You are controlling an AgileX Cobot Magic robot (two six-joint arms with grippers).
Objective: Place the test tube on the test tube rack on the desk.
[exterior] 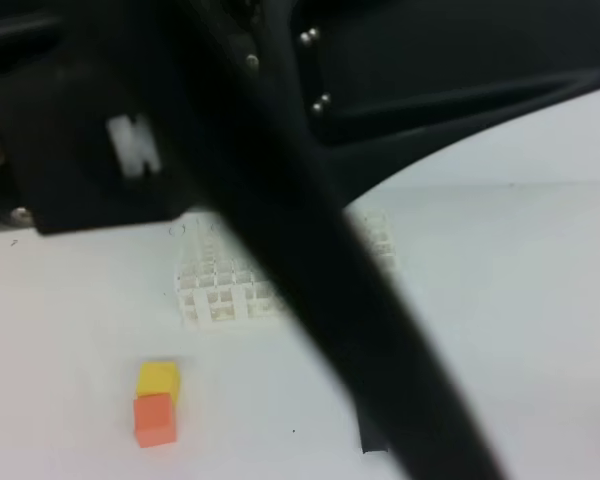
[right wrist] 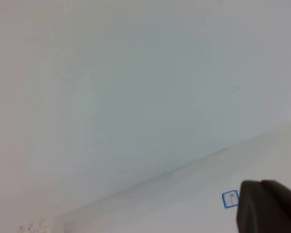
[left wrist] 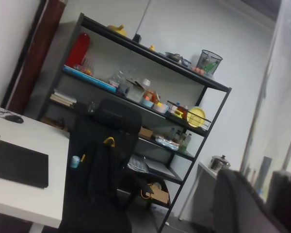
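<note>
The white test tube rack stands on the white desk at mid-left. A big black arm, close to the high camera, crosses the view and hides the rack's middle. The test tube shows at the right of the left wrist view. The left wrist view faces out into the room. Two dark, blurred fingers of my left gripper show at its lower right, a gap between them. The test tube is held there. My right gripper hangs over bare desk, its jaws together and holding nothing.
A yellow cube and an orange cube touch each other in front of the rack. A small black end pokes out beside the arm. A blue square mark is on the desk at the right. The room holds a shelf unit and a chair.
</note>
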